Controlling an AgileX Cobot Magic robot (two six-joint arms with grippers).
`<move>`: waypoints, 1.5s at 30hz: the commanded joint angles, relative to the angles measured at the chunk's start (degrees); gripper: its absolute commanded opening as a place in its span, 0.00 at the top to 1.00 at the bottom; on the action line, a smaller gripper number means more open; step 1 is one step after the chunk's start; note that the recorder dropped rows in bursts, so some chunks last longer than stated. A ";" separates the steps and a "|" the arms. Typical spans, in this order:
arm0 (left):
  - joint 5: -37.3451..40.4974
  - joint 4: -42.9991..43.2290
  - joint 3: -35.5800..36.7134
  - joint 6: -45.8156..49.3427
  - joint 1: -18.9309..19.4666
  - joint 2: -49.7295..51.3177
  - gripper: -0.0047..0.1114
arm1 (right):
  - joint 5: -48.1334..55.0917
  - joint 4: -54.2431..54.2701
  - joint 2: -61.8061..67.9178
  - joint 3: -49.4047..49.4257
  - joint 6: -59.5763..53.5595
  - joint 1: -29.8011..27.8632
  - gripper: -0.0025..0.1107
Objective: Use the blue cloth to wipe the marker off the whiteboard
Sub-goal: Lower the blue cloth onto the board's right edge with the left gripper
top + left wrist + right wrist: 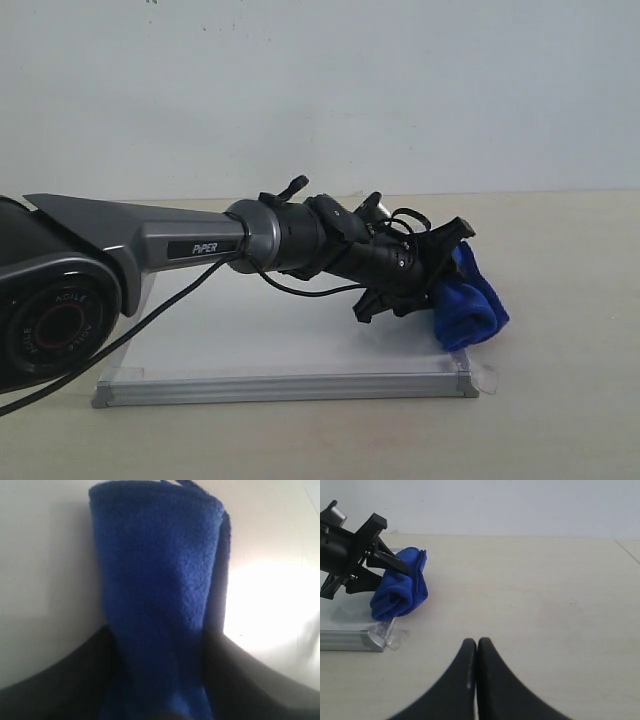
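Observation:
The whiteboard [280,340] lies flat on the table, and its silver frame [290,388] faces the near side. No red marker lines show on the bare part of the board; the arm hides some of its surface. My left gripper [440,275] reaches across to the board's right edge and is half open around the blue cloth [468,305]. The bundle hangs down onto the board's edge. In the left wrist view the cloth [157,580] fills the space between the dark fingers. My right gripper [477,642] is shut and empty over the table, right of the cloth [400,592].
The left arm's grey body [150,245] and its black cable [180,295] stretch over the left half of the board. A clear tape tab [487,378] sticks out at the board's near right corner. Tan table [545,595] extends to the right, with a white wall behind.

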 commanded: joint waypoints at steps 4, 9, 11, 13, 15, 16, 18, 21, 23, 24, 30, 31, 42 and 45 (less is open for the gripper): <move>2.70 -1.54 -0.44 -0.04 0.35 -0.42 0.47 | -0.21 -0.07 -0.24 -0.02 -0.19 -0.33 0.98; 5.07 -1.69 -0.44 0.42 0.99 -1.35 0.47 | -0.21 -0.07 -0.24 -0.02 -0.19 -0.33 0.98; 6.41 -1.69 -0.44 0.42 1.69 -1.96 0.47 | -0.21 -0.07 -0.24 -0.02 -0.19 -0.33 0.98; 7.30 -1.69 -0.44 0.42 2.45 -2.94 0.47 | -0.21 -0.07 -0.24 -0.02 -0.19 -0.33 0.98; 8.26 -1.81 -0.44 0.42 3.49 -4.03 0.47 | -0.21 -0.07 -0.24 -0.02 -0.19 -0.33 0.98; 8.92 -1.81 -0.44 0.42 4.09 -4.65 0.47 | -0.21 -0.07 -0.24 -0.02 -0.19 -0.33 0.98; 10.75 -1.57 -0.44 0.42 5.19 -5.62 0.47 | -0.21 -0.07 -0.24 -0.02 -0.19 -0.33 0.98; 12.29 -1.57 -0.44 2.18 5.63 -6.65 0.48 | -0.21 -0.07 -0.24 -0.02 -0.19 -0.33 0.98; 12.44 -2.78 -0.44 3.75 5.47 -6.74 0.55 | -0.21 -0.07 -0.24 -0.02 -0.19 -0.33 0.98; 12.52 -4.07 -0.44 4.51 5.14 -6.74 0.60 | -0.21 -0.07 -0.24 -0.02 -0.19 -0.33 0.98; 7.17 -7.18 -0.44 11.81 1.78 -6.02 0.93 | -0.21 -0.07 -0.24 -0.02 -0.19 -0.33 0.98; 5.96 -7.34 -0.44 11.81 1.12 -5.87 0.93 | -0.21 -0.07 -0.24 -0.02 -0.19 -0.33 0.98; -8.40 -7.31 -0.44 10.30 -3.60 -2.28 0.93 | -0.21 -0.07 -0.24 -0.02 -0.19 -0.33 0.98; -8.63 -7.41 -0.44 9.23 -3.68 -0.71 0.93 | -0.21 -0.07 -0.24 -0.02 -0.19 -0.33 0.98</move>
